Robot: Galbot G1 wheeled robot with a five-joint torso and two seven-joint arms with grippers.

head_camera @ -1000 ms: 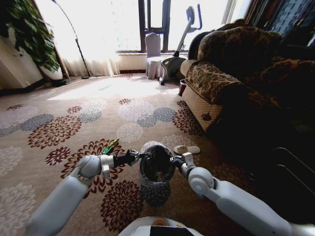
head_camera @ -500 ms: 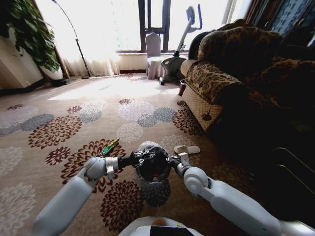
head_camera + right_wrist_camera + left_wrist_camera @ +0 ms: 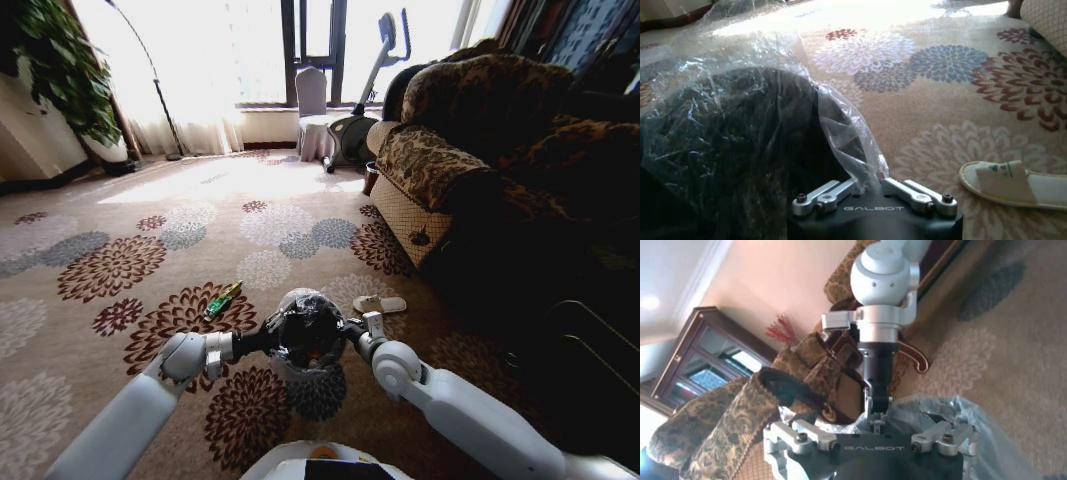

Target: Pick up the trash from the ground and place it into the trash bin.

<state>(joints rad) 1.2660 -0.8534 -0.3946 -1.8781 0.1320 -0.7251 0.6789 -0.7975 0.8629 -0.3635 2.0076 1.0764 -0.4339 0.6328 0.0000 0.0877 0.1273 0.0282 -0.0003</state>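
Both my arms reach forward and meet at the trash bin point(image 3: 305, 330), which sits raised off the flowered carpet point(image 3: 120, 260) between them. My left gripper point(image 3: 268, 334) is at the bin's left rim; in the left wrist view its fingers point(image 3: 941, 436) look spread, though their tips are hidden, so I cannot tell the grip for sure. My right gripper point(image 3: 350, 328) is at the right rim, and in the right wrist view its fingers point(image 3: 832, 192) are pressed together on the clear bag liner point(image 3: 840, 130) over the black bin wall. A green wrapper point(image 3: 222, 299) lies on the carpet just left of and beyond the bin. A white slipper point(image 3: 380, 303) lies to the right, near the sofa point(image 3: 440, 170).
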